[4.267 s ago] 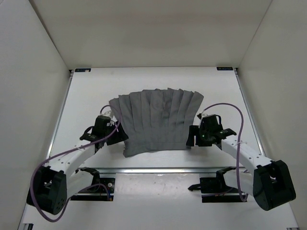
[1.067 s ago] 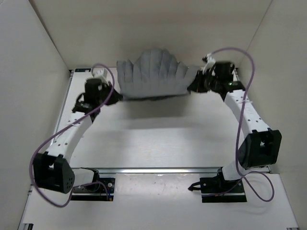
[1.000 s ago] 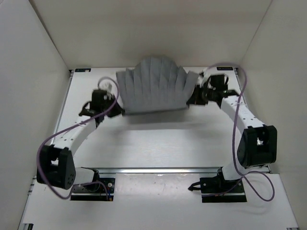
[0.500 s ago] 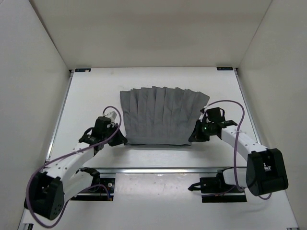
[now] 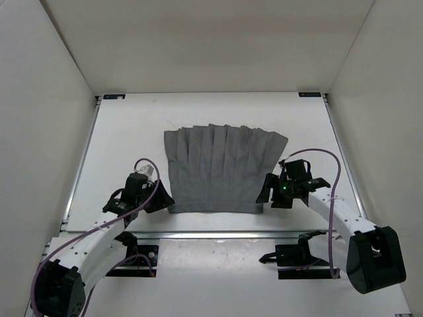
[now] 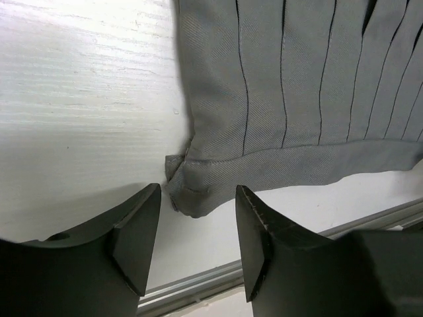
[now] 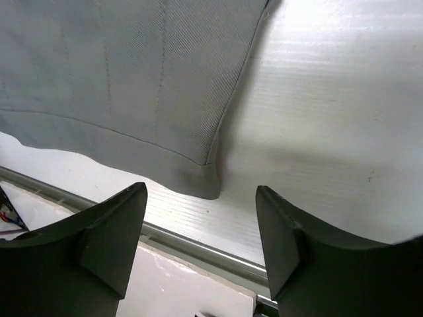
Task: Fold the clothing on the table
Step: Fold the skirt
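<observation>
Surroundings: we've got white walls (image 5: 211, 46) on three sides, a metal rail (image 5: 218, 234) along the table (image 5: 125, 132) at its near edge, and purple cables (image 5: 320, 151) looping off both arms.
Clothing: the skirt (image 5: 221, 172) lies flat mid-table, narrower end toward the near edge.
Left arm: the left gripper (image 6: 198, 198) has its jaws apart and empty, right at the rumpled near-left corner.
Right arm: the right gripper (image 7: 201, 198) is spread wide and empty at the near-right corner.
</observation>
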`<state>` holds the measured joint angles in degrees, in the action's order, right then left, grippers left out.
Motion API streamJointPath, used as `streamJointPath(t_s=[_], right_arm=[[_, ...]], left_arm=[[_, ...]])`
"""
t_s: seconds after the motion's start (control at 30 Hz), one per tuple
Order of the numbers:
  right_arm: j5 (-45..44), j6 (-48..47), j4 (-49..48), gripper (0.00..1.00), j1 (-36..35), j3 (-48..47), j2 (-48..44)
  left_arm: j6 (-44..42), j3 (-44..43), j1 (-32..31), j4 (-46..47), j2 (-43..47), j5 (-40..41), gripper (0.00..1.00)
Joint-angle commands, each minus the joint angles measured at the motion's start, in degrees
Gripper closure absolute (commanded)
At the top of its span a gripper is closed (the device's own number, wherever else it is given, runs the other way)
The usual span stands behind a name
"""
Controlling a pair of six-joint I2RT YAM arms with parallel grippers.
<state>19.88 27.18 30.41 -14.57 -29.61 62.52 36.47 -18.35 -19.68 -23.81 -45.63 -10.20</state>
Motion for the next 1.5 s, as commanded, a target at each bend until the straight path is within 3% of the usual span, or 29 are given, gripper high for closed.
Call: streamJointPath(t_s=[0.0, 0.43, 0.53, 0.57, 0.6, 0.63, 0.8, 1.03, 1.23, 1.47], right_arm=[[-2.1, 2.0, -0.8, 0.35, -0.9, 0.8, -2.0], [-2.7, 6.6, -9.3, 0.53, -4.1, 9.3, -2.2], [-1.2, 7.4, -12.4, 0.61, -5.1, 11.0, -1.4], [-0.8, 7.2, -12.3, 0.72, -5.4, 11.0, -0.7], [-0.9, 6.9, -12.5, 0.96, -5.5, 10.4, -0.1], [-0.8, 6.6, -11.4, 1.0, -5.5, 9.2, 0.1], [-2.3, 4.2, -0.7, 1.0, -2.9, 1.9, -3.6], [-0.5, 0.6, 9.3, 1.0, 0.2, -3.5, -5.4], [1.0, -1.8, 16.2, 1.0, -1.6, -6.0, -8.5], [4.5, -8.8, 28.3, 1.0, 2.3, -12.5, -18.1]], left_arm=[[1.1, 0.5, -0.9, -0.7, 1.1, 1.2, 0.4], [7.6, 8.6, -1.6, 4.0, 5.1, 2.4, 0.4], [9.2, 9.6, -2.3, 9.2, 3.3, 1.5, 0.59], [9.5, 10.0, -2.8, 9.8, 3.0, 1.7, 0.73], [9.6, 9.4, -3.2, 10.4, 2.9, 2.5, 0.91], [9.2, 8.6, -3.0, 9.7, 3.4, 3.1, 1.0], [4.1, 1.1, 1.7, -0.7, 7.6, 5.2, 1.0], [4.3, -0.3, -0.2, -5.3, 9.0, 4.2, 1.0], [3.7, -2.9, -1.5, -10.6, 11.8, -1.5, 1.0], [0.8, -15.6, -0.8, -23.1, 16.2, -6.1, 1.0]])
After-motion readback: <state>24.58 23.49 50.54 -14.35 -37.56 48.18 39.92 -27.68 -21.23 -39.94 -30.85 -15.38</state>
